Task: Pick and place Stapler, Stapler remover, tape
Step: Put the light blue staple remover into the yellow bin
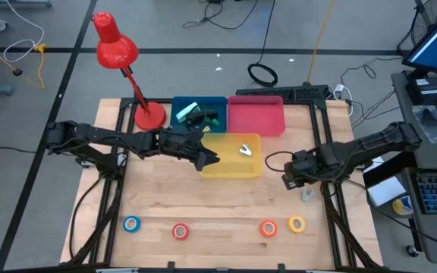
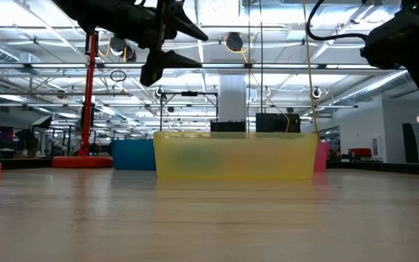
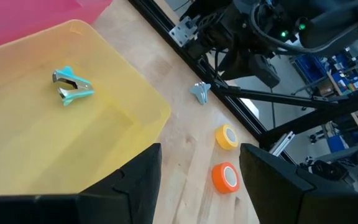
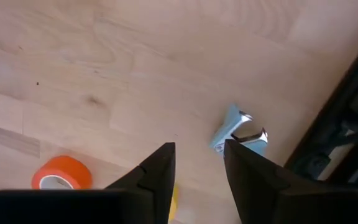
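Observation:
A light blue stapler remover lies on the floor of the yellow bin. A second one lies on the wood by the right frame rail. My left gripper hovers open above the yellow bin's near left part, holding nothing. My right gripper points down, open and empty, above the table beside the second remover. Blue, red, orange and yellow tape rolls lie flat near the front edge. A dark stapler lies in the blue bin.
A blue bin and a pink bin stand behind the yellow one. A red desk lamp stands at the far left. Black frame rails run along the table's sides. Bare wood lies between the bins and the tape rolls.

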Robot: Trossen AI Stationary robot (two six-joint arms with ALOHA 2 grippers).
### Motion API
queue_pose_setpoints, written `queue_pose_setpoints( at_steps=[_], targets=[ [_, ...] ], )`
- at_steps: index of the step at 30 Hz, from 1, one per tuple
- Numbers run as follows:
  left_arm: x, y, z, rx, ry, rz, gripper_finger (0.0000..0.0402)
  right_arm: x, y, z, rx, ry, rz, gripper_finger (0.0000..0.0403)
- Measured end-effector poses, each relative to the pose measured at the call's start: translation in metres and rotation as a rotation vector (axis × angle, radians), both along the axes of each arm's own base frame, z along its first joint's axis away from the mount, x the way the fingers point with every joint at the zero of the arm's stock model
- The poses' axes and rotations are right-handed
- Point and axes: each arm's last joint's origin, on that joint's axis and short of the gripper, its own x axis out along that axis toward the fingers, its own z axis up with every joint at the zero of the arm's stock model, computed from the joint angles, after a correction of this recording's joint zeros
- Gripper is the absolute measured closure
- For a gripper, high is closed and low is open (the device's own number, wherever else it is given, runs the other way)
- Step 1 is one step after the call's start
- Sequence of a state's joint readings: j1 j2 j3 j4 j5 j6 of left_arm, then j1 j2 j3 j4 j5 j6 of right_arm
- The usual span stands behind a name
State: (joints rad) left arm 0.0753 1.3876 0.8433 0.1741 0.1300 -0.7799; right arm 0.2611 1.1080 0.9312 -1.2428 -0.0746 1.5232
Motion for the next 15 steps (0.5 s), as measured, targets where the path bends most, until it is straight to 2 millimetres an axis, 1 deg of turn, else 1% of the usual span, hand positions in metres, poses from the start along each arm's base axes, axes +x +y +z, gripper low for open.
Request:
queue_pose_setpoints(
  at_steps=[3,9,15],
  targets=[
    [0.0,0.0,0.0,0.005,-0.001,-0.001,0.0186,-0.004,0.003,-0.009,-0.002,0.037,-0.036,0.0264],
    [0.0,0.0,0.0,0.017,-0.001,-0.005,0.0186,-0.014,0.007,-0.041,-0.017,0.099,-0.123,0.0262],
    [0.0,0.0,0.0,0.02,-0.001,0.001,0.0186,-0.014,0.007,-0.067,0.007,0.047,-0.15,0.0267]
  ],
)
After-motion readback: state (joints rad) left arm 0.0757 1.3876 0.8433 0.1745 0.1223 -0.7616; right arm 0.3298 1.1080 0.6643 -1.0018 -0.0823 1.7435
